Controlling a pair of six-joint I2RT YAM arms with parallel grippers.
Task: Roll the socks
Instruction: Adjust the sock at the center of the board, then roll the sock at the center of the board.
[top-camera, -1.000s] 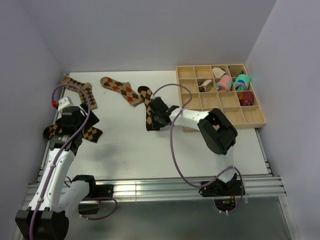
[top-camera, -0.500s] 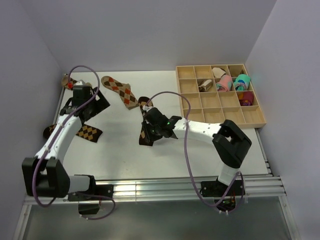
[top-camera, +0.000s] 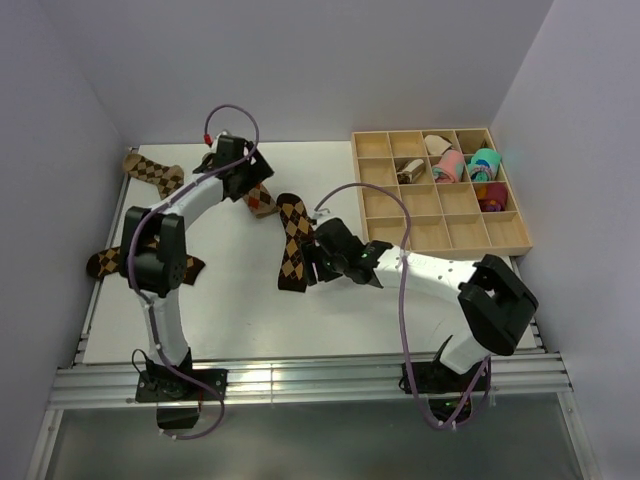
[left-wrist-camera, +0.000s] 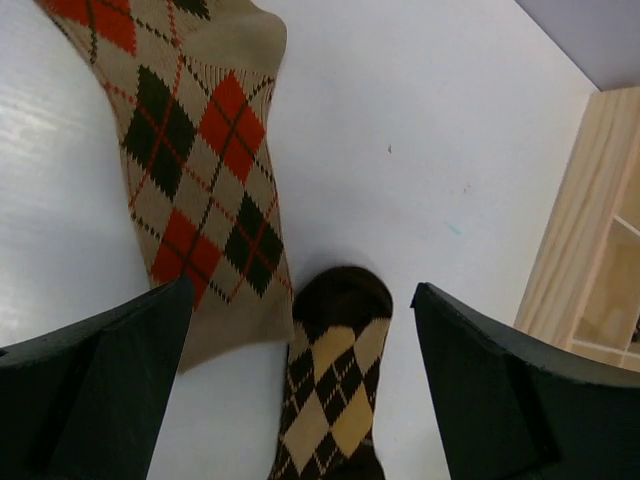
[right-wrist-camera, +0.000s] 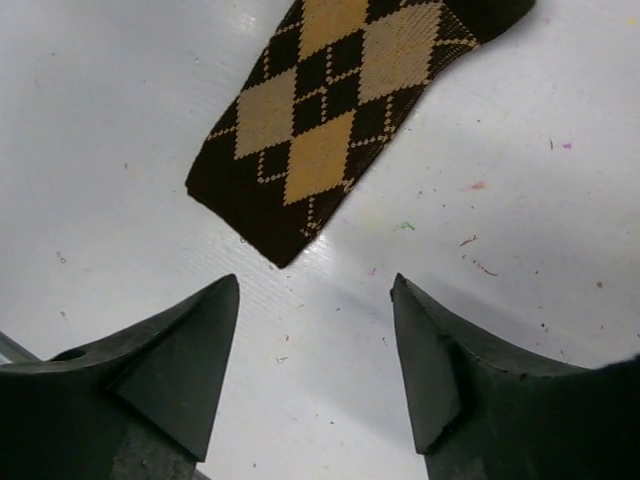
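Observation:
Several argyle socks lie flat on the white table. A dark brown and yellow sock (top-camera: 293, 245) lies in the middle, and its cuff end (right-wrist-camera: 340, 110) shows just ahead of my right gripper (right-wrist-camera: 315, 285). That gripper is open and empty, hovering right of the cuff (top-camera: 314, 262). A tan sock with red diamonds (left-wrist-camera: 190, 170) lies at the back. My left gripper (left-wrist-camera: 300, 290) hangs open above it (top-camera: 245, 178), with nothing between its fingers. A tan sock (top-camera: 150, 170) lies back left.
A wooden compartment tray (top-camera: 500, 235) stands at the back right, its edge (left-wrist-camera: 580, 250) showing in the left wrist view. It holds pink (top-camera: 450, 165) and teal (top-camera: 485, 162) rolled bundles. Brown argyle socks (top-camera: 185, 268) lie by the left edge, partly behind the left arm.
My right gripper dragged the dark brown sock toward the near left, then opened and let it go. My left arm swung from the near left to the back, over the tan and red sock.

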